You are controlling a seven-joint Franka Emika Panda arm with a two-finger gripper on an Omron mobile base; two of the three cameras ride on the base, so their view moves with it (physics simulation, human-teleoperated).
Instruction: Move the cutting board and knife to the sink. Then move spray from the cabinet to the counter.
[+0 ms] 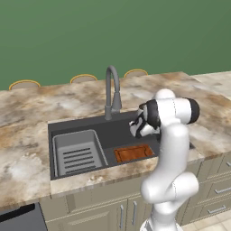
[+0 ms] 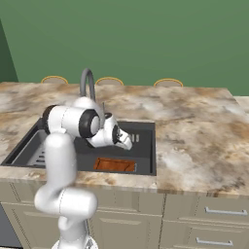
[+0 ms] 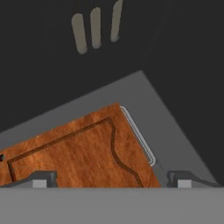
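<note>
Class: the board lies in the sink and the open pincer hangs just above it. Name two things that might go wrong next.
1. Lifting out, the pincer may clip the faucet close behind it.
2. The board fills the near corner of the sink, so a knife dropped there may land on it and slide.

The desk is set with the sink; the cutting board lies flat on the sink's floor.

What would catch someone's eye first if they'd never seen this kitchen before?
Probably the reddish-brown cutting board lying flat in the dark sink, near its front wall. Right above it hangs the white arm's gripper, jaws open and holding nothing. A curved grey faucet rises behind the basin on the marbled counter.
</note>
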